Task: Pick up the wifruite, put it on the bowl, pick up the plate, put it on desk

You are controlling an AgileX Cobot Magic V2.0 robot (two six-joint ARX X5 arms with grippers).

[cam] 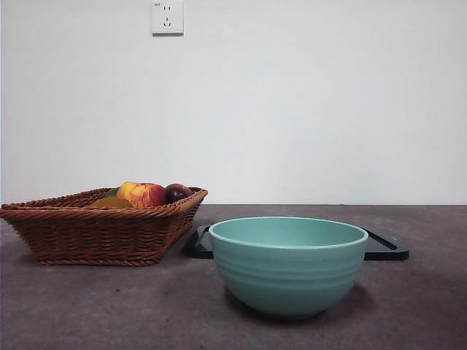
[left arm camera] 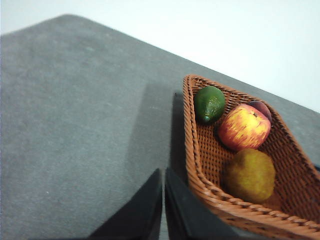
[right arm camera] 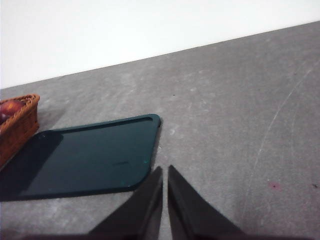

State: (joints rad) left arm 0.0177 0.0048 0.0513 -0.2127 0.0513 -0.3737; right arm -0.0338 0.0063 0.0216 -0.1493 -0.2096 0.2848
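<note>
The teal-green bowl (cam: pixel 288 266) stands empty on the desk (cam: pixel 87 306), near the front. A dull yellow-brown fruit, the likely wifruite (left arm camera: pixel 249 175), lies in the brown wicker basket (left arm camera: pixel 192 150), also seen low behind the rim as wifruite (cam: pixel 109 203). A dark flat plate (cam: pixel 385 249) lies behind the bowl; the right wrist view shows the plate (right arm camera: pixel 90 160) bare. My left gripper (left arm camera: pixel 163 172) hovers shut above the desk beside the basket. Beside the plate's corner, my right gripper (right arm camera: pixel 165 169) is shut. Neither arm shows in the front view.
The basket (cam: pixel 95 226) at the left also holds a red-yellow apple (left arm camera: pixel 244 127), a green fruit (left arm camera: pixel 209 103) and a dark plum (cam: pixel 177 192). A white wall with a socket (cam: pixel 167 17) backs the desk.
</note>
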